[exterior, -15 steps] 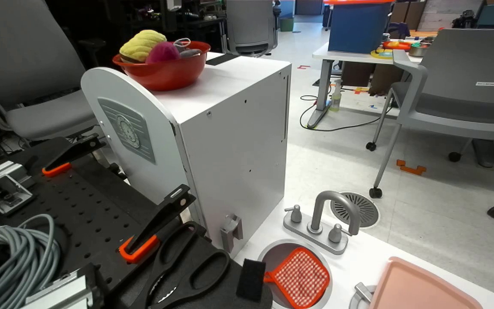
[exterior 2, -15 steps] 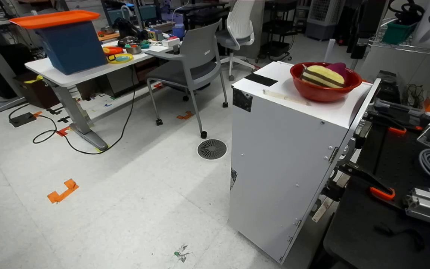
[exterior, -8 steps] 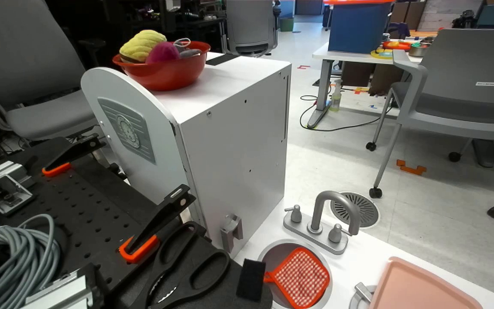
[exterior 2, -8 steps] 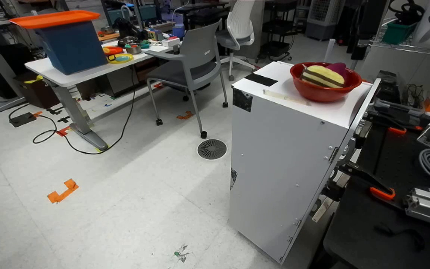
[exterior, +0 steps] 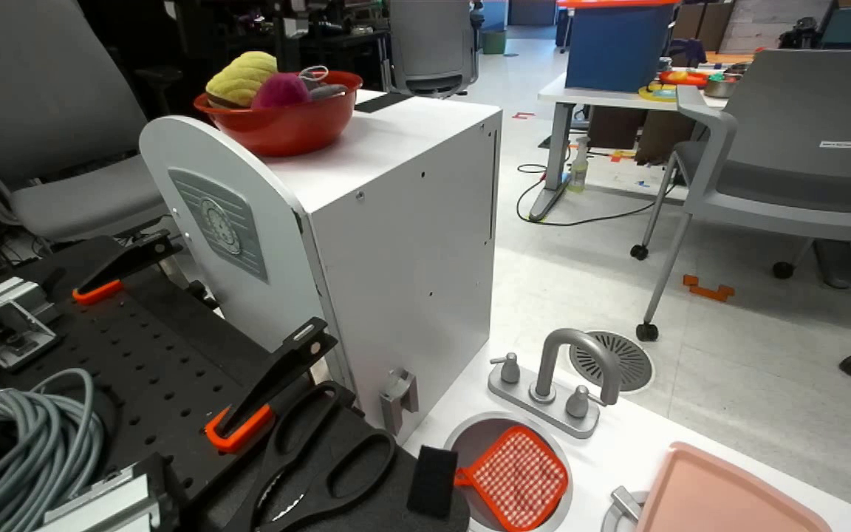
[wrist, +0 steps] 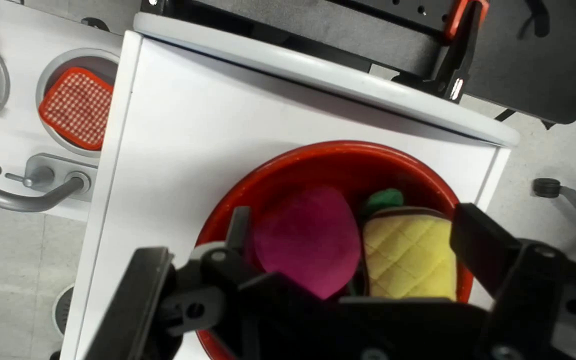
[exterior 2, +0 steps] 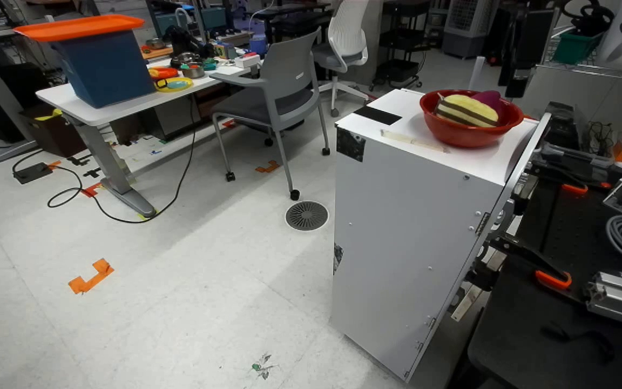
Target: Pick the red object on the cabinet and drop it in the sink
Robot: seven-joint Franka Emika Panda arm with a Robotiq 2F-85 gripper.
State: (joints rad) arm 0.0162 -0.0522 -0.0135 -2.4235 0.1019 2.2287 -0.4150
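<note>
The red object, a magenta lump, sits in the shiny red bowl on top of the white cabinet. It shows in both exterior views and in the wrist view. My gripper is open and empty, above the bowl; one finger is beside the lump, the other past the yellow mitt-like item. A dark finger of it hangs into an exterior view, overlapping the mitt's edge. The pale sink is beside the cabinet, lower down; it also shows in the wrist view.
An orange-red mesh square lies in the sink. A grey faucet rises behind it. A pink tray is alongside. The cabinet's rounded panel stands up beside the bowl. Clamps and a cable lie on the black table.
My gripper has come lower: a dark finger now enters an exterior view from the top edge above the bowl. The lump, the bowl and the other objects have not moved.
</note>
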